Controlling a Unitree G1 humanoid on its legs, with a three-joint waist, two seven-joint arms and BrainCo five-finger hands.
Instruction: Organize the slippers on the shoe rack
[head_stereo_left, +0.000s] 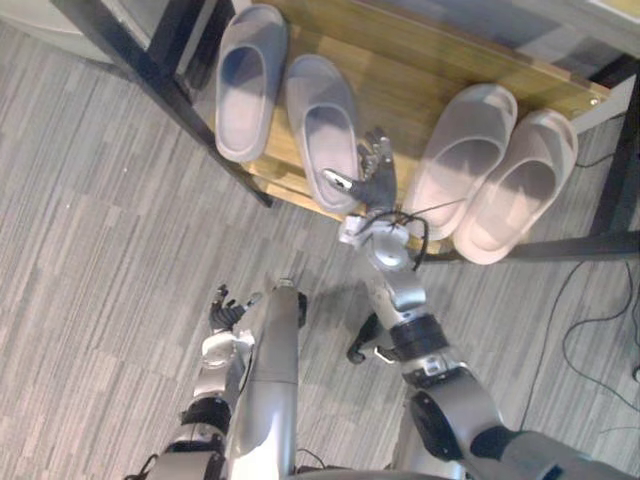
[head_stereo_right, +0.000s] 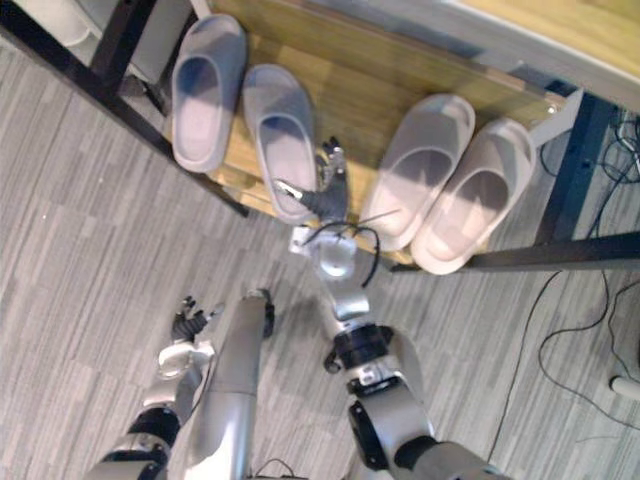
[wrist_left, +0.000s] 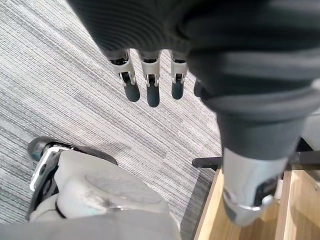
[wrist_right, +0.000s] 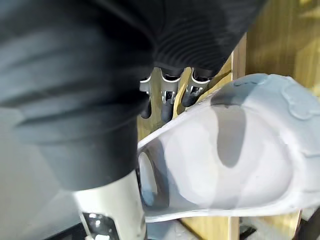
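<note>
We look down on a grey striped carpet (head_stereo_left: 100, 250) that takes up most of the room in sight. At 12 o'clock stands the shoe rack (head_stereo_left: 150, 70), a black frame carrying a wooden shelf (head_stereo_left: 420, 70).

Four slippers lie on that shelf, toes away from us. A pale pink pair sits at 1 o'clock, the outer pink slipper (head_stereo_left: 525, 180) touching the inner pink slipper (head_stereo_left: 465, 150). A grey pair sits at 11 o'clock, the far grey slipper (head_stereo_left: 250, 80) just beside the near grey slipper (head_stereo_left: 322, 125), whose heel reaches the shelf's front edge.

The right robot hand (head_stereo_left: 372, 172) is at that heel. Its fingers are straight along the slipper's 3 o'clock side and its thumb is spread across the heel end. The left robot hand (head_stereo_left: 225, 310) hangs at 7 o'clock over the carpet, relaxed and holding nothing.

From the right wrist we see the heel up close, its rim between the thumb and the fingers (wrist_right: 167, 107), with the wood behind. They do not squeeze it. From the left wrist we see straight fingers (wrist_left: 152, 95) above the carpet and a corner of the rack.
</note>
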